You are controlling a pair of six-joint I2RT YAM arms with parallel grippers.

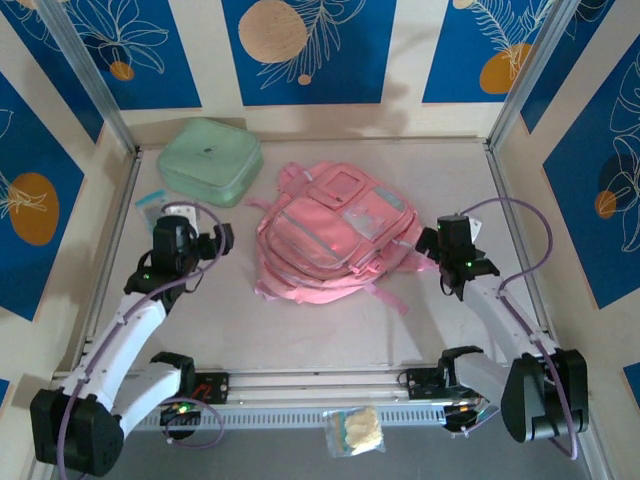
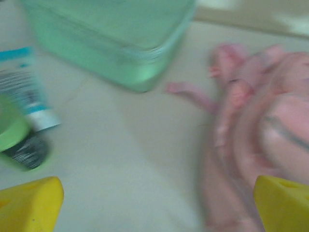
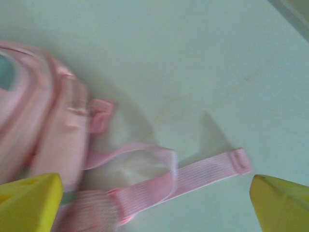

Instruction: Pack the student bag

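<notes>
Straps trailing toward me, the student bag [image 1: 335,235] lies flat mid-table, its long axis roughly left to right, between my left pincer [image 1: 220,240] and right pincer [image 1: 432,245]. Both are spread wide and hold nothing. The right one is nearer, just beside the bag's edge.

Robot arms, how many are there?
2. The left arm is left of the pink bag; the right arm is right of it.
</notes>
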